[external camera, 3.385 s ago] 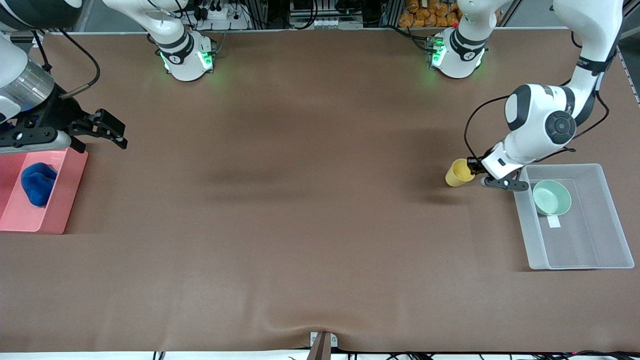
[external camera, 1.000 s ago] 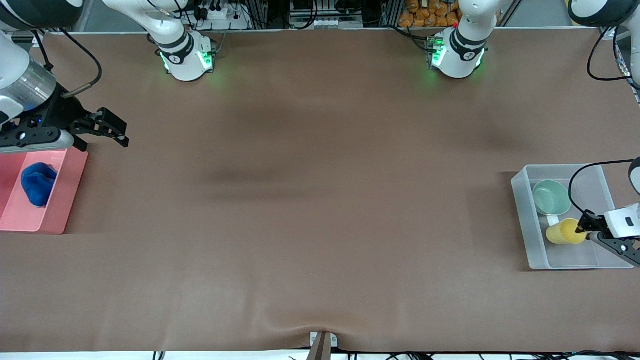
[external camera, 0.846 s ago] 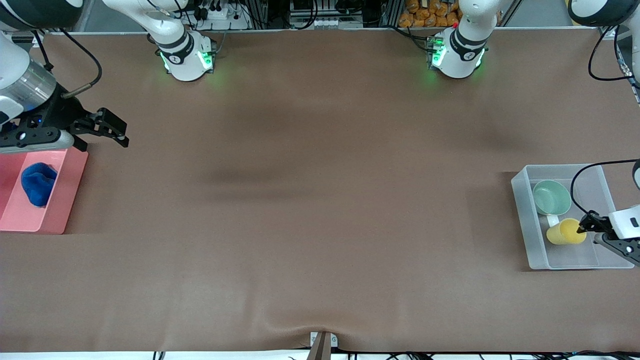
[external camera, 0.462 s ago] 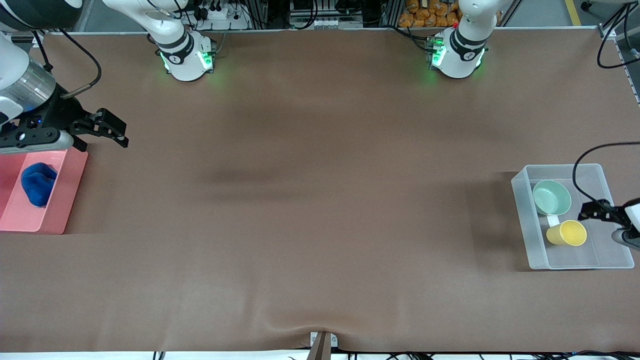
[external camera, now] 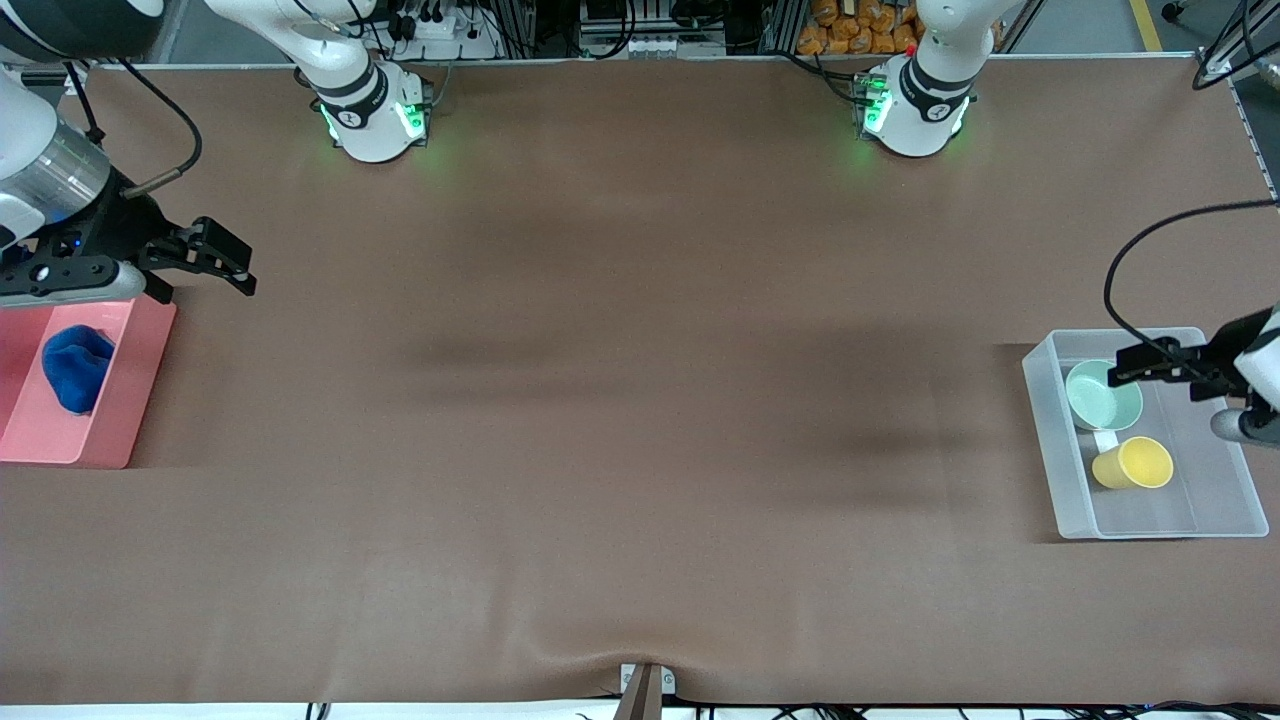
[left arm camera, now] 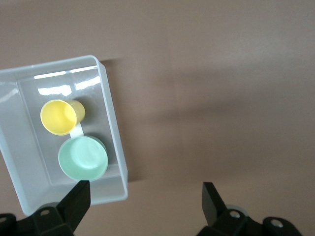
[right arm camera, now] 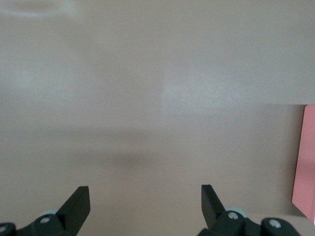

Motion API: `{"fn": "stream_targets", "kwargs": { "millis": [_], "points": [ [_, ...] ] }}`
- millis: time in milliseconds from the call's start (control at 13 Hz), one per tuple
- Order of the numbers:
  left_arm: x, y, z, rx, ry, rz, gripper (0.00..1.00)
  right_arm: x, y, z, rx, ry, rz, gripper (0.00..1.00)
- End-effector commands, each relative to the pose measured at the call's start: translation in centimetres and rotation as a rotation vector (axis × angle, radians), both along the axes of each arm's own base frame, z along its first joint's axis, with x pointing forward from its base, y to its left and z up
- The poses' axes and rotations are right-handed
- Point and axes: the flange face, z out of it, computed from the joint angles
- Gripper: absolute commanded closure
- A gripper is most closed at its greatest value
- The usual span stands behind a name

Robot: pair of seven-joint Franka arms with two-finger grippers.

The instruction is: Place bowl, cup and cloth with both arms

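Note:
The pale green bowl (external camera: 1103, 395) and the yellow cup (external camera: 1133, 464) stand mouth up, side by side, in a clear plastic bin (external camera: 1062, 486) at the left arm's end of the table. The cup is nearer the front camera. My left gripper (external camera: 1140, 368) is open and empty, up in the air over the bowl. The left wrist view shows the cup (left arm camera: 59, 116), the bowl (left arm camera: 82, 158) and the bin (left arm camera: 112, 123) below the open gripper (left arm camera: 145, 197). The blue cloth (external camera: 75, 367) lies bunched in a pink tray (external camera: 60, 442). My right gripper (external camera: 238, 265) waits open beside that tray.
The brown table mat (external camera: 640, 400) stretches between the two containers. The pink tray's edge (right arm camera: 307, 162) shows in the right wrist view, past the open right gripper (right arm camera: 145, 202). The arm bases (external camera: 375, 115) stand along the table edge farthest from the front camera.
My left gripper carried the cup into the bin, let it go beside the bowl, then opened and drew up and away, over the bowl. The right arm has not moved.

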Motion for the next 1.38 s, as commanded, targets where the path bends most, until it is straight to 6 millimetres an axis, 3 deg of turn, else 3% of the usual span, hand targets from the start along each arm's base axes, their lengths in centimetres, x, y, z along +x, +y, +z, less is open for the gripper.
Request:
{"fn": "stream_targets", "kwargs": {
  "millis": [0, 231, 385, 615, 769, 1000, 1308],
  "points": [
    [-2.8, -2.0, 4.2, 0.043, -0.029, 0.106, 0.0, 0.2, -0.2, 0.5, 0.003, 0.002, -0.011, 0.0],
    [-4.3, -5.1, 7.7, 0.048, -0.088, 0.116, 0.0, 0.2, -0.2, 0.6, 0.003, 0.0, -0.011, 0.0],
    [-5.1, -8.8, 8.9, 0.057, -0.108, 0.148, 0.0, 0.2, -0.2, 0.5, 0.003, 0.002, -0.011, 0.0],
    [-5.8, -7.6, 9.2, 0.099, -0.112, 0.173, 0.0, 0.2, -0.3, 0.4, 0.002, 0.003, -0.013, 0.0],
    [-6.8, -8.4, 9.1, 0.12, -0.106, 0.167, 0.0, 0.1, -0.3, 0.3, 0.002, 0.012, -0.012, 0.0],
    [-8.0, -6.5, 8.6, 0.081, -0.079, 0.148, 0.0, 0.2, -0.3, 0.3, 0.001, 0.014, -0.012, 0.0],
    [-10.2, -7.1, 8.4, 0.078, -0.076, 0.14, 0.0, 0.3, -0.3, -0.1, 0.0, 0.02, -0.012, 0.0]
  ]
}}
